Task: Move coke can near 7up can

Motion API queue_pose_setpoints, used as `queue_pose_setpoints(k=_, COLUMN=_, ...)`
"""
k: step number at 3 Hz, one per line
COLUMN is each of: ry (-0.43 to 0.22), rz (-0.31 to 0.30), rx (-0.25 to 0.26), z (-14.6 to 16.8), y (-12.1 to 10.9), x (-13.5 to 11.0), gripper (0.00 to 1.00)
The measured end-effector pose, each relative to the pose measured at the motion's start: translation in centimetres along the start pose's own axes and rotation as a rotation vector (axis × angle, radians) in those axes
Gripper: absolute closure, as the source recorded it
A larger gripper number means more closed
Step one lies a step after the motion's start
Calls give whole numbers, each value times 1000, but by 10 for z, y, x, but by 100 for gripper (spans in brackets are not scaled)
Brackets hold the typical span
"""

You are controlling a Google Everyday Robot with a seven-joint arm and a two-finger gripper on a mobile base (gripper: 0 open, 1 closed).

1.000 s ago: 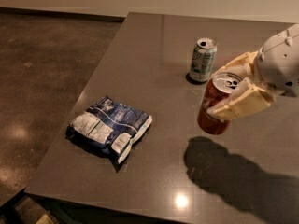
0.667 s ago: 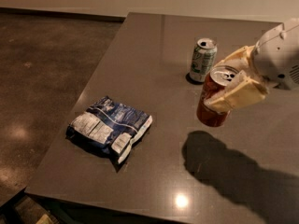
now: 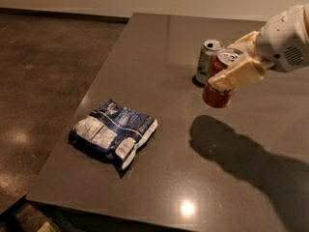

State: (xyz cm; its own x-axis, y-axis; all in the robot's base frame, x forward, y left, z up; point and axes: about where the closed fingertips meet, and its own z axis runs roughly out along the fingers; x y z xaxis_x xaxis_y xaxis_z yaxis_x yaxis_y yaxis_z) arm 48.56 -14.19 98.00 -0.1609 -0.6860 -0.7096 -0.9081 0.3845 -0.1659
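Observation:
The red coke can [image 3: 218, 93] is held tilted in the air above the table, its silver top facing up and back. My gripper [image 3: 231, 64] comes in from the right and is shut on it, with one cream finger [image 3: 237, 73] across its front and the other behind. The green-and-white 7up can [image 3: 206, 61] stands upright on the table just behind and to the left of the coke can, partly overlapped by it in this view.
A blue and white chip bag [image 3: 114, 134] lies near the table's front left corner. The dark grey table [image 3: 159, 47] ends at left and front edges, with brown floor beyond. The arm's shadow falls on the table at right.
My gripper has carried the coke can up and back, closer to the 7up can. The 7up can and the chip bag have not moved.

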Motion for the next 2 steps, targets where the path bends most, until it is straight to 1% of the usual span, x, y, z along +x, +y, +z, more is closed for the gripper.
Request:
queue_pose_setpoints(k=1, ry=-23, rz=78, rx=34, z=13, y=-32, x=11, gripper=100)
queue_pose_setpoints(k=2, ry=-32, rz=149, rx=66, z=23, y=-61, x=23, gripper=100)
